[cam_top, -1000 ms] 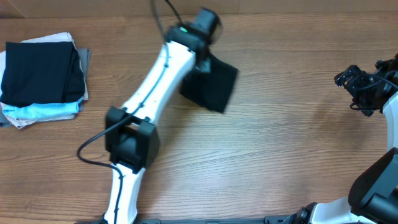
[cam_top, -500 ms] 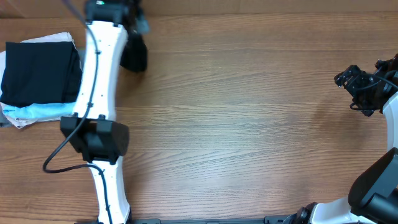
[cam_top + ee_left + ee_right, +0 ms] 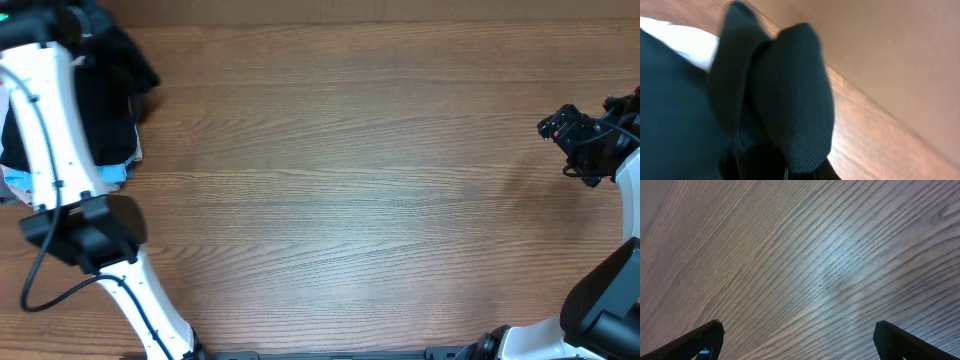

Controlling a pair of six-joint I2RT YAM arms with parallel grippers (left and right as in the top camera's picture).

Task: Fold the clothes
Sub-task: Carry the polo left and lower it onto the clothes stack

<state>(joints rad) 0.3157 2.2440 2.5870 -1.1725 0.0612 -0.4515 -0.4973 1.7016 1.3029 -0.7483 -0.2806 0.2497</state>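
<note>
The clothes, a black T-shirt (image 3: pixel 125 62) folded into a small bundle, hang from my left gripper (image 3: pixel 100 40) at the table's far left back corner, over the edge of a garment stack. In the left wrist view the black mesh fabric (image 3: pixel 790 100) fills the middle and bulges out of my left gripper (image 3: pixel 785 172), which is shut on it; the fingers are hidden by cloth. My right gripper (image 3: pixel 575 135) stays at the right edge, open over bare wood, with both fingertips (image 3: pixel 710 335) far apart and nothing between them.
A stack of folded garments lies at the far left: a dark one (image 3: pixel 100 125) on top, pale blue (image 3: pixel 20 185) and white (image 3: pixel 685 42) layers under it. The left arm's white link (image 3: pixel 45 120) crosses over the stack. Wooden tabletop (image 3: pixel 350 180) spreads to the right.
My left arm has swung from the table's back middle to the far left corner, carrying the folded black T-shirt over the stack. The right arm has not moved.
</note>
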